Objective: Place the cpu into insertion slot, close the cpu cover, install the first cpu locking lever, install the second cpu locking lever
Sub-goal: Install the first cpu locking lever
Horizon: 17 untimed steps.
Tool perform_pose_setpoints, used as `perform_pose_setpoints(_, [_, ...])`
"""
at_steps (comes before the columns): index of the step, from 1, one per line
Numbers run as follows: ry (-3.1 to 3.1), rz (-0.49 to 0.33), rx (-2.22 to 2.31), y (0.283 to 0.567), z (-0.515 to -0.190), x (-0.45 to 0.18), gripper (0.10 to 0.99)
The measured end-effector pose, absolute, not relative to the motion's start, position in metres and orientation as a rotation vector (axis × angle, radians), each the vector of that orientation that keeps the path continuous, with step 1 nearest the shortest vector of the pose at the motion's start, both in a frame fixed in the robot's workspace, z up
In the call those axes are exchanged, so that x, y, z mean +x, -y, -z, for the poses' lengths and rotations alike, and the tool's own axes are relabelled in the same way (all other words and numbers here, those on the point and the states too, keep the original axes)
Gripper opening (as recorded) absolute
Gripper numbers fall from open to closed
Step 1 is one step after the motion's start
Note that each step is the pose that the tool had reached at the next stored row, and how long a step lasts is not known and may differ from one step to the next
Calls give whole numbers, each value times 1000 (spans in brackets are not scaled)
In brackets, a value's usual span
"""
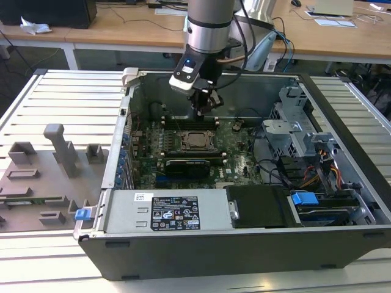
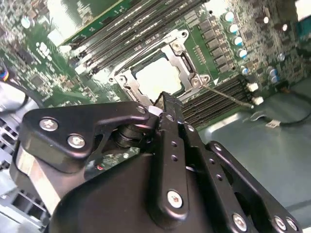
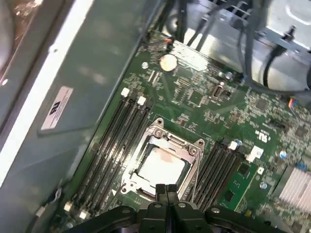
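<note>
The cpu (image 3: 163,167) is already lying in the insertion slot (image 1: 185,140), near the middle of the green motherboard (image 1: 238,165). Its pale top shows through the window of the cpu cover (image 3: 160,132).

Working across from the exterior view's left, I see a grey fixture tray (image 1: 43,177) on the slatted table (image 1: 73,97), well apart from the work. Next comes the open computer case (image 1: 244,250), with the board lying flat inside it. I judge the first two steps done, since the chip is seated and the cover looks folded down flat over it.

The levers I read as unfinished. In the second wrist view a thin wire locking lever (image 2: 228,94) angles away from the socket's corner over the memory slots (image 2: 218,99), rather than tucked along the frame. I cannot make out the other lever well enough to call it.

My arm drops almost straight down into the case. The gripper (image 1: 206,110) points at the board and hangs above the socket's far edge, clear of it. In both wrist views the gripper (image 3: 166,188) has its jaws pressed together with nothing between them.

Further toward the exterior view's right are the drive cage (image 1: 293,116) and a blue clip (image 1: 303,198), away from the arm.
</note>
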<state>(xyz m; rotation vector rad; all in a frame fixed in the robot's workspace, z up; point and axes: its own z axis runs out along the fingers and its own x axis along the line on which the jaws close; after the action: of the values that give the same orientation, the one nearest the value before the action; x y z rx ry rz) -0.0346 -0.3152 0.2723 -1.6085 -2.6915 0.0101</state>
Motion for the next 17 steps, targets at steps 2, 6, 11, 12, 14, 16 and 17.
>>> perform_pose_setpoints(2, [2776, -11, -1459, 315, -272, -35, 106])
perform_pose_setpoints(6, [2823, -11, -1365, 315, -272, -35, 106])
perform_pose_setpoints(11, [2890, -11, -1218, 315, -272, -35, 106])
perform_pose_setpoints(12, [2897, -11, -1202, 315, -272, -35, 106])
perform_pose_setpoints(14, [2916, -11, -1156, 315, -272, -35, 106])
perform_pose_setpoints(16, [2945, -12, -1079, 315, -272, -35, 106])
perform_pose_setpoints(17, [2958, -12, -1044, 315, -272, -35, 106])
